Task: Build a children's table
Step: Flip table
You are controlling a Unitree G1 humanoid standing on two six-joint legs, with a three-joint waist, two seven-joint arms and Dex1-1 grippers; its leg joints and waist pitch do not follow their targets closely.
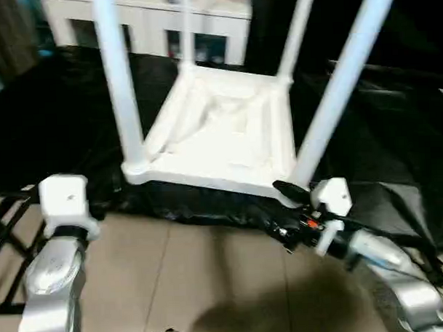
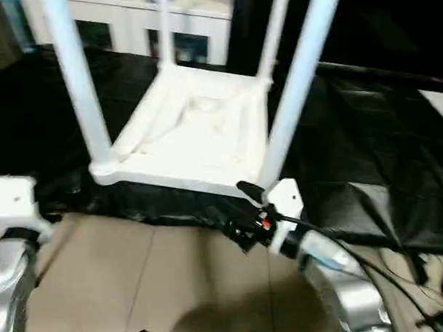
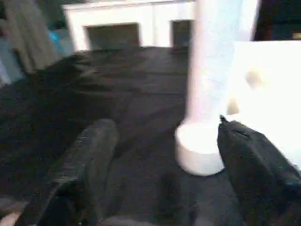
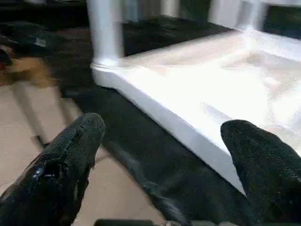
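1. Children's table (image 1: 220, 137) lies upside down on a black sheet (image 1: 52, 121) spread over a work table, its ribbed underside facing up and its four white legs (image 1: 120, 89) standing up from the round corner sockets.
2. Turning it over this way probably serves the build: the sockets face upward, so each tapered leg can be set in from above and stay upright by itself.
3. All four legs appear seated, so the assembly looks close to finished; whether each is fully screwed home cannot be told.
4. Left end effector (image 3: 164, 160) has its two black fingers (image 3: 89, 160) spread wide, holding nothing. It points at the base of the near left leg and its corner socket (image 3: 200, 150), which sit just ahead between the fingers, apart from them.
5. Right end effector (image 4: 164, 155) is also spread wide and empty, hanging near the tabletop's long front edge (image 4: 160, 113), close to the near right corner in the head views but not touching it.
6. Both arms sit low at the near side, over the tan floor (image 1: 196, 276), one toward each near corner.
7. White glass-door cabinet (image 1: 151, 23) stands behind the black sheet, well apart from the work.
8. No brand, label or readable writing shows on anything.
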